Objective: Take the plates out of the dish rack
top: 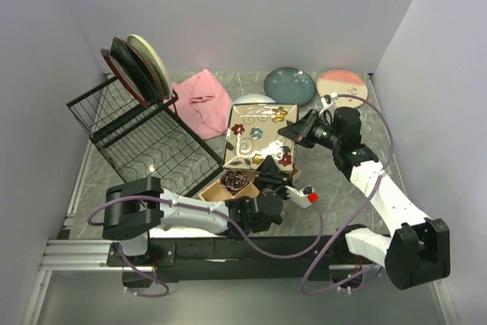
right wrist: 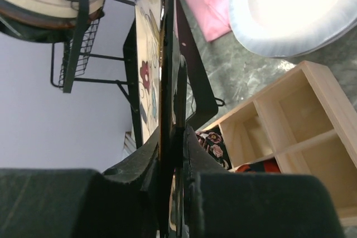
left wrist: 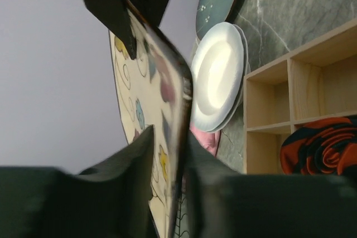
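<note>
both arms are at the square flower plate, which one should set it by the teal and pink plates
Right. The right end effector grips the square plate on the edge nearest the teal plate and pink plate; the left end effector is letting go of the near edge.

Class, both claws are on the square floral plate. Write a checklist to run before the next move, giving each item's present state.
1. Left claw shut on square floral plate: not ok, it is opening.
2. Right claw shut on its right edge: ok.
3. Plate clear of the dish rack: ok.
4. Bare table beneath the plate: not ok, wooden tray lies under it.
5. Rack emptied: not ok, remaining plates stand at its back.
6. Gap between plate and tray: ok.
</note>
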